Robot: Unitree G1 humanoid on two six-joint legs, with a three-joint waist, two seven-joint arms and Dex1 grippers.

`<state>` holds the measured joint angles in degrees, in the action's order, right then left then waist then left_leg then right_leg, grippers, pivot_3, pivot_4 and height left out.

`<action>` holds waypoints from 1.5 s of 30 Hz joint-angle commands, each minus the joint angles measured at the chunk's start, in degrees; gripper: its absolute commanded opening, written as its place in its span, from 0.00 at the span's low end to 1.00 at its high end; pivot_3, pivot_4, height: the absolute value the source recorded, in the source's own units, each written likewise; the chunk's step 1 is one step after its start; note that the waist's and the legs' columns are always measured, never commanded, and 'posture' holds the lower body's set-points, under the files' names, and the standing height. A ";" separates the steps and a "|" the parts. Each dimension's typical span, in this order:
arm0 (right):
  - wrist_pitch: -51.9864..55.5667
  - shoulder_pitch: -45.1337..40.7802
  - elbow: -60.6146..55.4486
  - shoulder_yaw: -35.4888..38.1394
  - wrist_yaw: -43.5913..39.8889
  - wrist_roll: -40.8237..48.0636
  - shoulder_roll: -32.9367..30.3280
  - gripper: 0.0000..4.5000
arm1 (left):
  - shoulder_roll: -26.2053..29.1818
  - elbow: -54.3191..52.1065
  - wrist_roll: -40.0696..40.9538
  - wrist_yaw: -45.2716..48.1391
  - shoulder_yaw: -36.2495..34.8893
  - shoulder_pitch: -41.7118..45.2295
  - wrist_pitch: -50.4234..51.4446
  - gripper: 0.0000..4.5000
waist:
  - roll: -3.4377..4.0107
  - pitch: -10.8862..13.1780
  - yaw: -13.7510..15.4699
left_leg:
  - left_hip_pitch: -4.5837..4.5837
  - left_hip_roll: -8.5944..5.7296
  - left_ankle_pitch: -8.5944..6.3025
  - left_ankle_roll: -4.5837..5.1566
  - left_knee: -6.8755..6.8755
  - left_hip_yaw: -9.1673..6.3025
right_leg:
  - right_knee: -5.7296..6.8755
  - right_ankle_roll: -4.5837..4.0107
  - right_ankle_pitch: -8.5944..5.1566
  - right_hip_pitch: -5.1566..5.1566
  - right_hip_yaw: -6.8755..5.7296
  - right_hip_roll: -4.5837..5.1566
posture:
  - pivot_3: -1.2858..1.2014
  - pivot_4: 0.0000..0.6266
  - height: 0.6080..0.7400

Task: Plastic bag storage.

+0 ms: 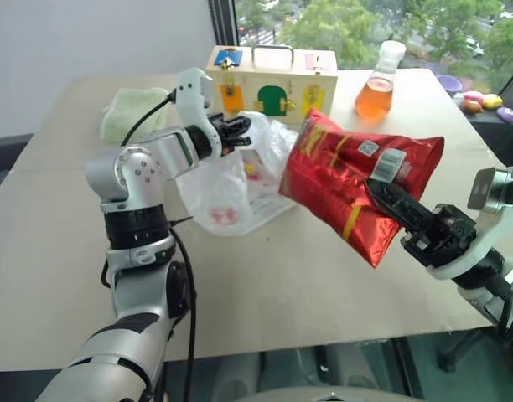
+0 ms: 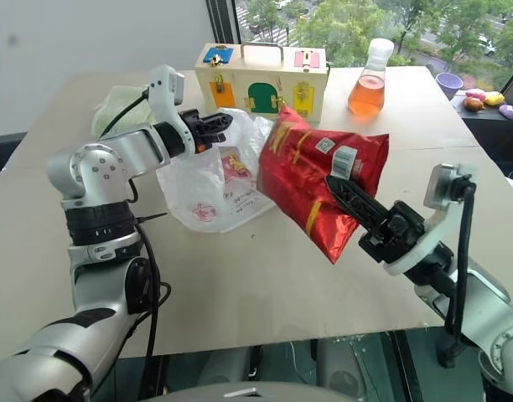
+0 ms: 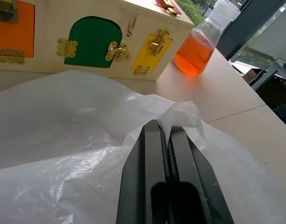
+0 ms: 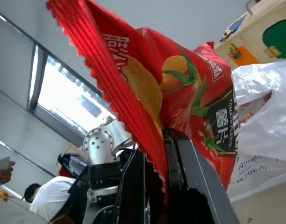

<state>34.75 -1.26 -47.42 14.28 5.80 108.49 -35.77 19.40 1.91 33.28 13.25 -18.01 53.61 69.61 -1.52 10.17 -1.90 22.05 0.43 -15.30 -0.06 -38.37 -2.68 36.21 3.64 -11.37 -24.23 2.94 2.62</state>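
The plastic bag (image 1: pixel 227 197), thin, whitish and translucent with faint pink print, lies on the table in front of the wooden box. My left gripper (image 1: pixel 245 127) is shut on a pinch of the bag's upper edge (image 3: pixel 180 114) and holds it raised off the table. Just right of the bag, a shiny red snack packet (image 1: pixel 349 176) hangs tilted in the air. My right gripper (image 1: pixel 378 191) is shut on the packet's crimped edge (image 4: pixel 147 154). The packet's upper corner reaches the bag's right side.
A wooden box (image 1: pixel 273 84) with coloured latched doors stands behind the bag. A flask of orange liquid (image 1: pixel 378 84) sits to its right, a green cloth (image 1: pixel 131 113) to its left. Small coloured items (image 1: pixel 483 100) lie at the far right. A person (image 4: pixel 40 200) sits behind the robot.
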 commanded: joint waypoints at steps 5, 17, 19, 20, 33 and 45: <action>0.27 -4.70 -0.95 -0.32 -5.27 -1.45 -6.89 0.01 | -2.45 -1.28 1.22 -4.06 -2.75 2.90 0.13 0.00 | -0.01 0.00 0.25 | 0.04 0.00 0.00 0.00 0.00 -0.09 | -0.02 -0.01 0.00 0.00 -0.10 0.00 | 0.52 0.24 1.00; 2.43 -5.53 6.97 -10.27 -7.51 -13.05 -4.64 0.01 | -2.46 -6.51 6.76 -1.90 -4.81 1.84 3.64 0.00 | -0.03 0.01 0.33 | 0.10 0.00 0.00 0.00 -0.01 -0.13 | -0.05 -0.03 0.02 -0.01 -0.16 0.01 | 0.52 0.24 1.00; 2.93 -7.52 10.41 -12.42 -7.91 -15.27 -2.52 0.01 | -1.88 -8.60 8.86 -0.93 -5.42 0.97 5.21 0.00 | -0.03 0.01 0.16 | 0.10 0.01 0.00 0.00 -0.01 -0.13 | -0.06 -0.04 0.02 -0.02 -0.16 0.01 | 0.52 0.24 1.00; 3.37 -8.86 12.14 -13.62 -8.41 -16.56 -1.36 0.01 | -1.58 -9.49 9.80 -0.61 -5.72 0.40 6.07 0.00 | -0.02 0.02 0.14 | 0.08 0.01 0.00 0.00 -0.01 -0.12 | -0.05 -0.04 0.02 -0.01 -0.15 0.01 | 0.52 0.24 1.00; 0.46 -34.15 50.94 -17.99 -13.94 -32.78 27.89 0.01 | -4.12 -19.69 19.39 -1.93 -8.64 -5.98 13.73 0.00 | 0.10 0.10 -0.19 | 0.04 0.02 0.01 -0.01 0.01 -0.23 | 0.09 -0.07 0.03 -0.05 -0.25 -0.01 | 0.52 0.24 1.00; -11.50 -48.67 84.82 -24.10 -25.76 -68.83 40.31 0.33 | -7.33 -23.79 25.27 -5.05 -10.02 -10.47 11.68 0.00 | 0.16 0.13 -0.39 | 0.50 -0.15 0.02 -0.06 -0.02 -0.24 | 0.36 -0.09 0.06 -0.60 -0.24 0.18 | 0.52 0.24 1.00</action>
<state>24.01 -48.97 38.33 -9.61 -18.00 42.84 4.73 12.09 -19.24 56.37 8.43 -27.14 42.97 82.48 -1.36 10.30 -2.29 22.57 0.26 -15.27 -0.13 -38.40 -2.91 36.59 3.56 -11.30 -24.86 2.72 2.82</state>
